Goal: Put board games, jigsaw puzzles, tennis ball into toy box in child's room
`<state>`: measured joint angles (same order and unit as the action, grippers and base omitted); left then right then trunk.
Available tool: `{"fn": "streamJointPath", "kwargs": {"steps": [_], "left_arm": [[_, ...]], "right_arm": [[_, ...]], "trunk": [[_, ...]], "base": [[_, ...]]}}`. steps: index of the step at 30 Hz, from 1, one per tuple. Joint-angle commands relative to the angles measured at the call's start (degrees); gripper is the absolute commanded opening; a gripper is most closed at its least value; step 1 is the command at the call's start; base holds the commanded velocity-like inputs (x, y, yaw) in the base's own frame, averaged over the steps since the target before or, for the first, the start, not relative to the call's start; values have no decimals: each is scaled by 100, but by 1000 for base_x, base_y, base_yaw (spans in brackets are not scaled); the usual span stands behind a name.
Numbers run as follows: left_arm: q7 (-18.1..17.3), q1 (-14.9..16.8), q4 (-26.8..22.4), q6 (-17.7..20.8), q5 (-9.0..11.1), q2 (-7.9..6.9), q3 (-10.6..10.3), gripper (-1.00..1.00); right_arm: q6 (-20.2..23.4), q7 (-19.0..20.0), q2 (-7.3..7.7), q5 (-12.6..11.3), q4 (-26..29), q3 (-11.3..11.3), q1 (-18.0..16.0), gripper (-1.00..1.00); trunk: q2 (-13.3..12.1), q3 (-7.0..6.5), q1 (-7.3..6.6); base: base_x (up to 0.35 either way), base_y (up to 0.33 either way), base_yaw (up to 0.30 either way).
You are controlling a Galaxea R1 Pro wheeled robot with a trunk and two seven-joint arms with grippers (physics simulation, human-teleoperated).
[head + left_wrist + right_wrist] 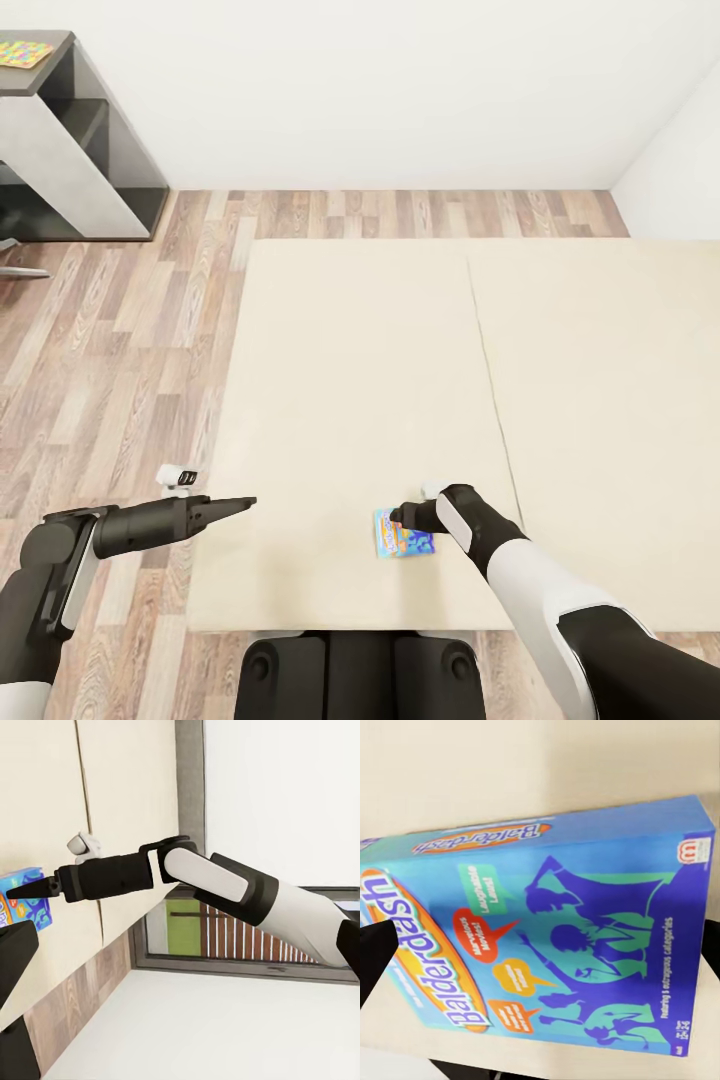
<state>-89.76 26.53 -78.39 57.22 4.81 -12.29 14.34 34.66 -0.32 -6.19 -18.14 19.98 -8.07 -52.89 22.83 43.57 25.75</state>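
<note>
A blue board game (408,538) with "Balderdash" on its cover lies flat on the cream bed (350,380) near its front edge. My right gripper (397,516) hangs over the box's far corner, open. In the right wrist view the box (562,937) spans the gap between my two dark fingers (375,960), which stand at its short ends. The left wrist view catches the same gripper (15,890) side-on in front of the box (22,875). My left gripper (245,502) hovers open over the bed's left edge, holding nothing. One jigsaw puzzle (22,52) lies on the table (55,140).
Wood-plank floor (130,340) runs between the bed and the table at the far left. A chair leg (20,268) shows beside the table. White walls close the far side and right corner. A dark-framed window (225,937) appears in the left wrist view.
</note>
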Motion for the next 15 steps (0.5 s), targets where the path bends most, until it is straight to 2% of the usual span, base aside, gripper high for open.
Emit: {"fn": "streamJointPath", "kwargs": {"steps": [1, 11, 15], "left_arm": [[-24, 1, -1, 61, -5, -2, -1, 100], [-24, 1, -1, 61, -6, -2, -1, 100], [-24, 1, -1, 61, -6, -2, -1, 100]], "right_arm": [[23, -3, 4, -23, 6, -36, -2, 100], [23, -3, 4, -23, 6, -36, -2, 100], [23, -3, 4, -23, 6, -36, -2, 100]], "trunk": [[9, 6, 3], [9, 6, 3], [9, 6, 3]], "base": [[0, 28, 0], [0, 10, 0], [0, 101, 0]]}}
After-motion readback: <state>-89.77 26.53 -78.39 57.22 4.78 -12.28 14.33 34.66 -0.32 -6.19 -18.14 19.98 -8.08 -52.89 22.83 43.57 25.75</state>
